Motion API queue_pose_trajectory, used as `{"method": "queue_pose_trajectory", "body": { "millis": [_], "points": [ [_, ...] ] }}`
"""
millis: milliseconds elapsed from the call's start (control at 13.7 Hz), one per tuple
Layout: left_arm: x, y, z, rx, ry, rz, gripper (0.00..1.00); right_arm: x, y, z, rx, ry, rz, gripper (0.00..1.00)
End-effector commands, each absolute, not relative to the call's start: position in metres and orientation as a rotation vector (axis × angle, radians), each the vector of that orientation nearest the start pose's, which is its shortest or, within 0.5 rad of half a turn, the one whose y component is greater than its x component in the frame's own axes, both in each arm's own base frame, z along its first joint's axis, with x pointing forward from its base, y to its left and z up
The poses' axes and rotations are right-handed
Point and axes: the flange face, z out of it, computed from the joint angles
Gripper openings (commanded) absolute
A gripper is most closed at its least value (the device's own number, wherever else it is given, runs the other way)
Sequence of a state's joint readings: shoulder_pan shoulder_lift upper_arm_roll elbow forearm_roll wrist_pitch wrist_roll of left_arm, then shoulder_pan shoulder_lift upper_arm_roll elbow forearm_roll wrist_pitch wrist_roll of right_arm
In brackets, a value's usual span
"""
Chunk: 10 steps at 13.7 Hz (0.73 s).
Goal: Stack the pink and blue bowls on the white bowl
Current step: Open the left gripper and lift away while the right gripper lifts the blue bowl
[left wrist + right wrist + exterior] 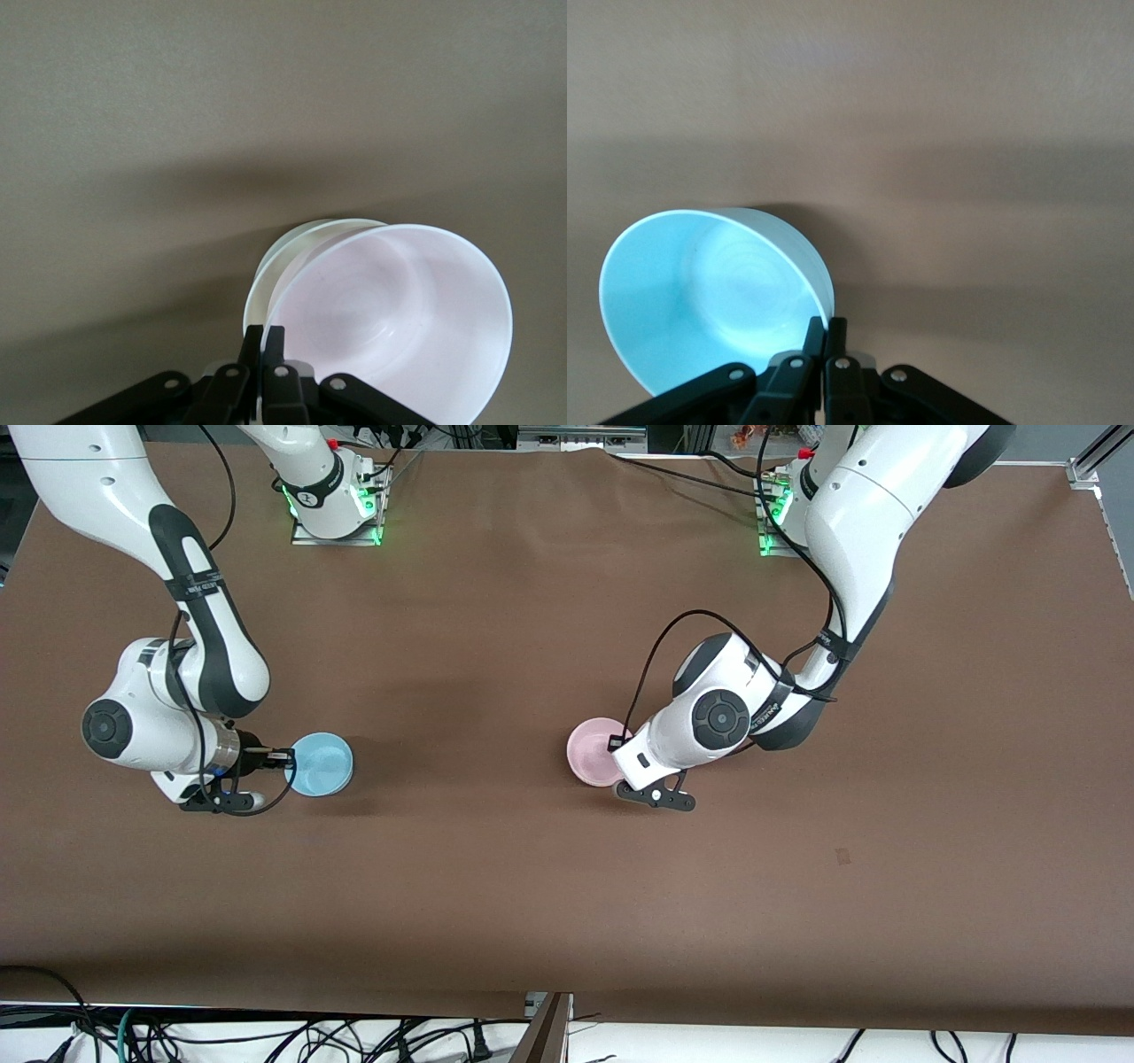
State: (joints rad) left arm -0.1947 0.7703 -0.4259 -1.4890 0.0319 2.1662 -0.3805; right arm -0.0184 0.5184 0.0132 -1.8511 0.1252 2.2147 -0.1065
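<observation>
The pale pink bowl (592, 751) (399, 319) lies near the middle of the table, and my left gripper (617, 742) (264, 333) is shut on its rim. In the left wrist view the white bowl (273, 266) shows as a rim right under the pink one, which leans in it. The front view hides the white bowl under the pink one. Toward the right arm's end, the light blue bowl (323, 764) (709, 292) is tilted, with my right gripper (286, 760) (826, 328) shut on its rim.
A plain brown table (549, 886) carries both arm bases (335, 509) (780, 514) along its edge farthest from the front camera. Loose cables (266, 1041) hang below the nearest edge. A small dark mark (842, 856) lies on the cloth.
</observation>
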Motion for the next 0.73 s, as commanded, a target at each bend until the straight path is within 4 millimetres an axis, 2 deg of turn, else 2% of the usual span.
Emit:
{"method": "queue_pose_trajectory", "body": {
  "millis": [0, 292, 438, 657],
  "points": [
    [0.610, -0.372, 0.238, -3.315, 0.253, 0.242, 0.00, 0.644, 0.014, 0.268, -2.978, -0.076, 0.234, 0.00],
    [0.607, -0.379, 0.230, -3.318, 0.255, 0.245, 0.00, 0.668, 0.053, 0.332, -2.934, -0.181, 0.242, 0.00],
    [0.607, -0.381, 0.231, -3.326, 0.240, 0.227, 0.00, 0.668, 0.074, 0.340, -2.914, -0.226, 0.244, 0.00],
    [0.603, -0.387, 0.229, -3.322, 0.242, 0.234, 0.00, 0.668, 0.092, 0.349, -2.897, -0.270, 0.247, 0.00]
  ]
}}
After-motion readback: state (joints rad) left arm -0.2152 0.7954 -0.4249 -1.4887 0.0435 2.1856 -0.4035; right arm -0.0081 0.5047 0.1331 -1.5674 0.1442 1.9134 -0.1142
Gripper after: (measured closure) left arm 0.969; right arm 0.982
